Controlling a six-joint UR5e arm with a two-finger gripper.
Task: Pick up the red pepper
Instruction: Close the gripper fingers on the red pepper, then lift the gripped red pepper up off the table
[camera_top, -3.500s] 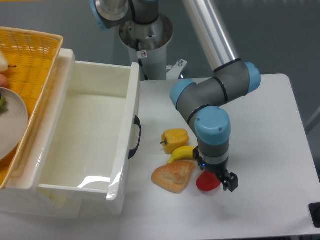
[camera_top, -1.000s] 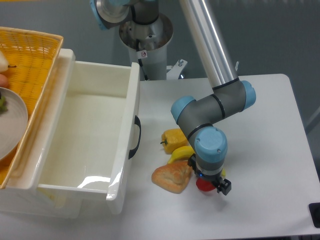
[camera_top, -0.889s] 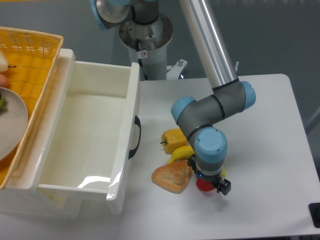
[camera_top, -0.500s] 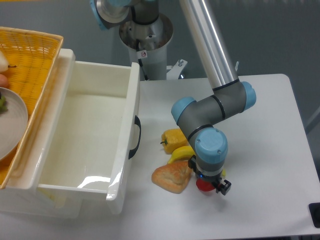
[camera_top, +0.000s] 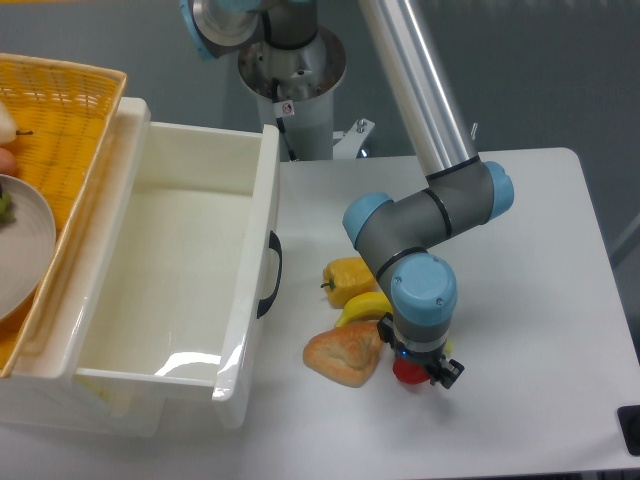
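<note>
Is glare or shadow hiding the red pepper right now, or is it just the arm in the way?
Fixed camera: lighting is even and the image sharp; the only glare is on the white bin's front edge. The red pepper is mostly hidden by the wrist above it, not by shadow; only a sliver shows at the gripper, whose jaw state cannot be read.

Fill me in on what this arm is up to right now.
The gripper sits low over the red pepper on the white table, hiding most of it. Whether the jaws have closed cannot be seen. The bread slice, banana and yellow pepper lie just left, beside the white bin.
</note>
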